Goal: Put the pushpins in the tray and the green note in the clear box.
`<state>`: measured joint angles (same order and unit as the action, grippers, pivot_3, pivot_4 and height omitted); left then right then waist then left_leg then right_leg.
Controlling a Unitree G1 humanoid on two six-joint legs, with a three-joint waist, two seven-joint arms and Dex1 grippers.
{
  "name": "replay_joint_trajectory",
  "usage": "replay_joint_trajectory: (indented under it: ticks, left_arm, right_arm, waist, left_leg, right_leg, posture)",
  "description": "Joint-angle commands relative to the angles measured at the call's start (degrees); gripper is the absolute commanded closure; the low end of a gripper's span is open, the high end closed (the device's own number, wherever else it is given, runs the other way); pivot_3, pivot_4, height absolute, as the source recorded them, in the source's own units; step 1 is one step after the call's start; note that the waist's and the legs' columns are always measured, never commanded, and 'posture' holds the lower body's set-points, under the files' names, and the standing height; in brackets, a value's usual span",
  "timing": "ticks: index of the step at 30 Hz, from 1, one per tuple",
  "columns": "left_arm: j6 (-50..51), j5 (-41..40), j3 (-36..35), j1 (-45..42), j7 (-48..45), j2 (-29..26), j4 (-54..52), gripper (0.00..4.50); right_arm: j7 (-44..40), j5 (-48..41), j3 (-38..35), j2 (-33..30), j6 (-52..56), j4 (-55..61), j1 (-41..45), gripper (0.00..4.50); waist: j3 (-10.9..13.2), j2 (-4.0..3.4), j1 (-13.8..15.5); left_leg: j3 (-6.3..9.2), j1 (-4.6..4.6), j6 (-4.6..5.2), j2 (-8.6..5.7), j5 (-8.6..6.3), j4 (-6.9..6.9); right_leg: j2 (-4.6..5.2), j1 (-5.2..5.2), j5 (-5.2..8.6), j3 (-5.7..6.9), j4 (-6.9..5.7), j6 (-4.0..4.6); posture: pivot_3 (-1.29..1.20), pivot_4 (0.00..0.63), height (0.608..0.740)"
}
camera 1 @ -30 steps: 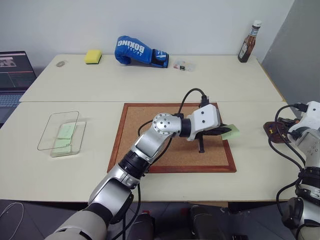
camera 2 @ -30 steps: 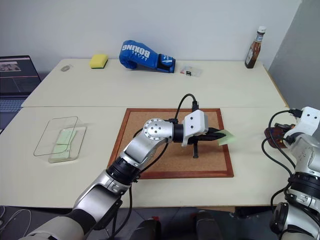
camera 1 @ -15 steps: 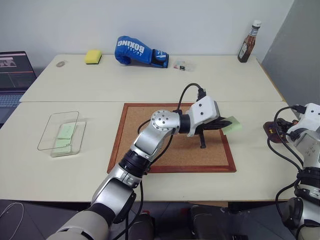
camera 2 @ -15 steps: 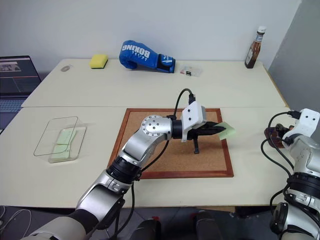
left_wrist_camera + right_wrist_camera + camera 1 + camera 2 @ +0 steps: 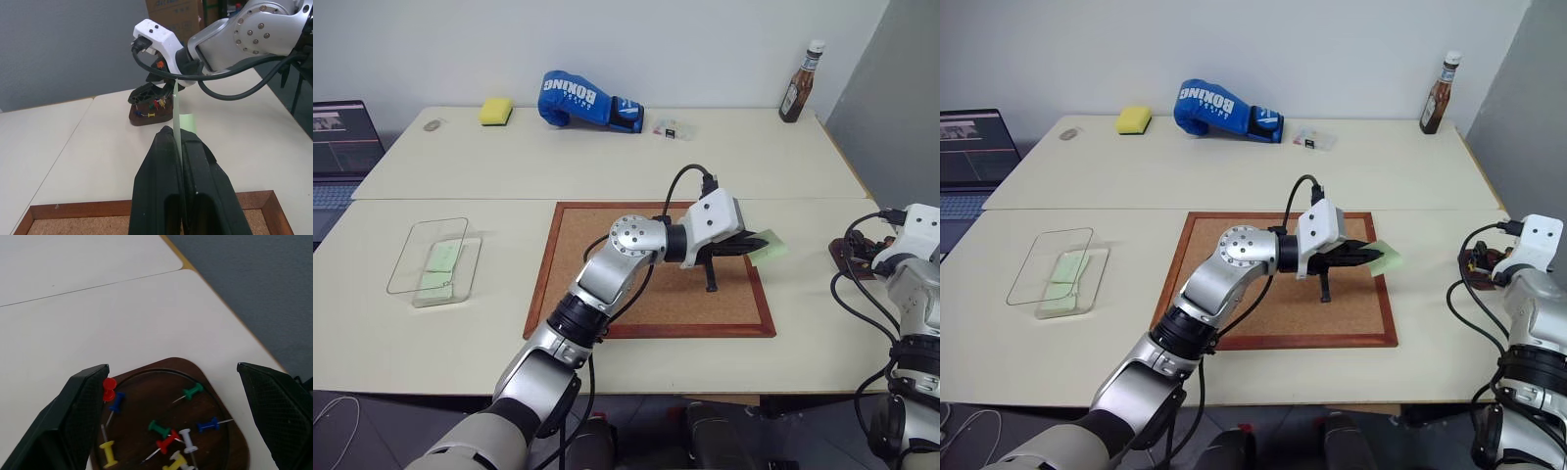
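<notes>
The green note [image 5: 770, 249] is pinched edge-on in the left gripper [image 5: 759, 242], held over the right edge of the corkboard [image 5: 651, 279]. Farther right, the right gripper [image 5: 173, 426] is spread wide above the tray [image 5: 215, 450], where the pushpins [image 5: 166, 435] lie scattered. The clear box [image 5: 433, 262] is seen at the table's left, with green notes inside.

My black left claw [image 5: 177, 142] pinches the pale green note [image 5: 770, 248], and the dark brown tray [image 5: 215, 440] below my right claw [image 5: 171, 396] carries red, blue, green, yellow and white pushpins [image 5: 164, 433] on the cream desk [image 5: 607, 171].
</notes>
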<state>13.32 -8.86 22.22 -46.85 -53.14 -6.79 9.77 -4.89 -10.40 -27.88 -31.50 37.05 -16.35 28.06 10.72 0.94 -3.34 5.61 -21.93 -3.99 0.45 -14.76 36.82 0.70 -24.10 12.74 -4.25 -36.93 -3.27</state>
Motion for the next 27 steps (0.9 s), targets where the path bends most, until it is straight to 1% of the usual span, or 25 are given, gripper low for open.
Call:
replay_joint_trajectory:
  ticks: [1, 5, 12, 17, 20, 22, 23, 25, 27]
  left_arm:
    - [-0.1, -0.3, -0.9, -0.4, 0.0, 0.2, -2.2, 4.50]
    - [0.2, -0.3, -0.9, -0.7, 0.2, 0.4, -2.4, 4.50]
    - [1.9, -1.9, -2.5, -1.4, 0.5, 1.0, -2.6, 4.50]
    - [2.2, -1.8, -2.8, -1.6, 0.2, 1.1, -2.5, 4.50]
    - [2.4, -1.9, -3.1, -1.5, 0.3, 1.0, -2.5, 4.50]
    - [2.6, -1.8, -3.8, -1.4, 1.2, 0.9, -2.5, 4.50]
    - [2.8, -1.8, -4.4, -1.5, 1.7, 0.6, -2.2, 4.50]
    - [4.2, -1.8, -7.4, -1.7, 4.2, -0.9, -1.5, 4.50]
    - [5.4, -1.9, -9.5, -1.6, 6.0, -2.1, -1.4, 4.50]
  right_arm:
    - [0.5, 1.0, 0.2, -2.2, -2.9, -0.5, 0.4, 0.04]
    - [1.1, 2.4, 1.6, -3.2, -4.1, -2.8, 0.6, 0.04]
    - [0.3, 2.3, 2.4, -2.7, -4.8, -5.4, 0.6, 0.04]
    - [0.6, 2.2, 2.1, -2.6, -6.7, -5.2, 0.3, 0.04]
    - [-0.4, 2.0, 2.3, -2.9, -8.8, -2.1, -0.5, 0.04]
    - [-2.6, 1.9, 3.6, -3.1, -10.1, 2.5, -1.9, 0.04]
    - [-4.1, 1.7, 4.6, -3.2, -10.3, 5.3, -2.6, 0.04]
    - [-10.2, -2.5, 6.7, -2.7, -8.2, 14.2, -4.3, 0.04]
    - [-14.4, -5.4, 7.9, -2.6, -6.5, 19.8, -5.5, 0.04]
  waist:
    - [0.0, 0.00, 0.0]
    - [0.0, 0.00, 0.0]
    - [0.0, 0.00, 0.0]
    - [0.0, 0.00, 0.0]
    - [0.0, 0.00, 0.0]
    - [0.0, 0.00, 0.0]
    - [0.0, -0.01, 0.0]
    - [0.0, -0.01, -0.3]
    - [0.0, -0.02, -0.7]
  left_leg:
    - [0.00, 0.00, 0.00, 0.00, 0.00, 0.00]
    - [0.00, 0.01, 0.00, 0.00, 0.00, 0.00]
    - [0.00, 0.02, 0.00, 0.00, 0.00, 0.01]
    - [0.00, 0.02, 0.00, 0.00, 0.00, 0.01]
    - [0.00, 0.01, 0.00, 0.00, 0.00, 0.02]
    - [0.00, 0.02, 0.00, 0.00, 0.00, 0.01]
    - [0.01, 0.01, 0.00, 0.00, 0.00, 0.01]
    - [0.01, 0.02, 0.00, 0.00, 0.00, 0.01]
    - [0.02, 0.05, 0.00, 0.04, 0.00, 0.02]
  right_leg:
    - [0.00, 0.00, 0.00, 0.00, 0.00, 0.00]
    - [0.00, 0.00, 0.00, 0.00, 0.00, 0.00]
    - [0.00, 0.01, 0.00, 0.00, -0.01, 0.00]
    - [0.00, 0.01, 0.00, 0.00, -0.02, 0.00]
    - [0.00, 0.01, 0.00, -0.01, -0.02, 0.00]
    - [0.00, 0.01, 0.00, 0.00, -0.02, 0.00]
    - [0.00, 0.01, 0.00, 0.00, -0.02, 0.00]
    - [-0.01, 0.00, 0.00, -0.01, -0.03, 0.00]
    - [-0.05, 0.00, 0.00, -0.01, -0.06, -0.01]
  posture:
    - [0.00, 0.150, 0.740]
    - [0.00, 0.150, 0.740]
    - [0.00, 0.150, 0.740]
    - [0.00, 0.150, 0.740]
    - [0.00, 0.150, 0.740]
    - [0.00, 0.150, 0.740]
    - [0.00, 0.150, 0.740]
    - [0.00, 0.150, 0.740]
    - [0.00, 0.150, 0.740]
